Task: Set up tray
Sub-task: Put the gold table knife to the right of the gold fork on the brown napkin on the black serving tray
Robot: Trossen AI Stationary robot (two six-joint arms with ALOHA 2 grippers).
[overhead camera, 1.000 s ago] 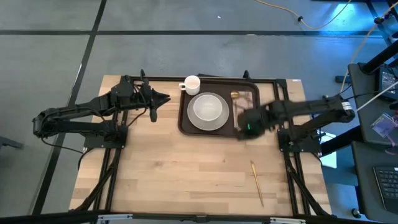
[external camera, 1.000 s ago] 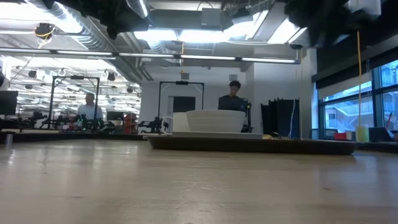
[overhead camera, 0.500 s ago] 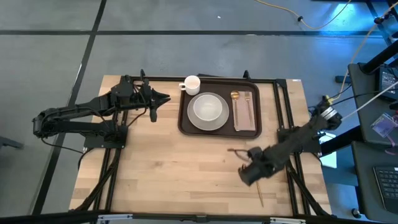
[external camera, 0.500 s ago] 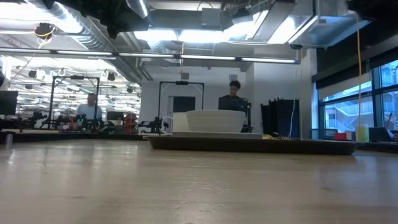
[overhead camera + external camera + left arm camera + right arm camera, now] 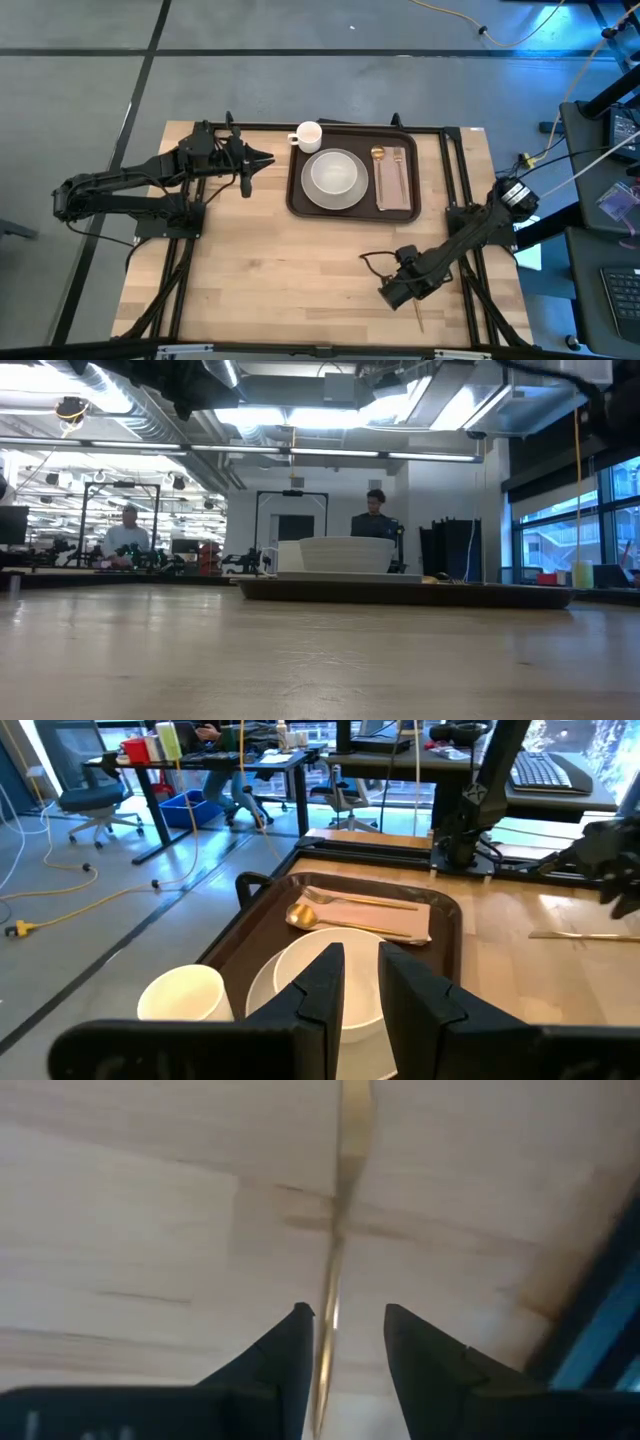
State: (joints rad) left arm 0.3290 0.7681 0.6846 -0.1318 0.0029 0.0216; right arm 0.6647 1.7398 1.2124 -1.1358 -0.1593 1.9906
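Hovering spread, the right claw [image 5: 345, 1335] straddles a gold utensil [image 5: 340, 1230], perhaps a knife.

Right tool [image 5: 412, 295] hung low over the counter's [image 5: 280, 270] near right part, fingers [image 5: 280, 1350] parted, holding nothing. Left tool [image 5: 262, 158] waited at far left, fingers [image 5: 325, 982] narrowly apart.

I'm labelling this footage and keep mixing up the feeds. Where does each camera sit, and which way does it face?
High: overhead, straight down; both arms, tray, gold utensil.
Low: table height, level across to the tray; no gripper.
Left wrist: behind the left gripper, toward the tray.
Right wrist: above the table, right gripper straddling the utensil.
Shared: high and left wrist show the cup.
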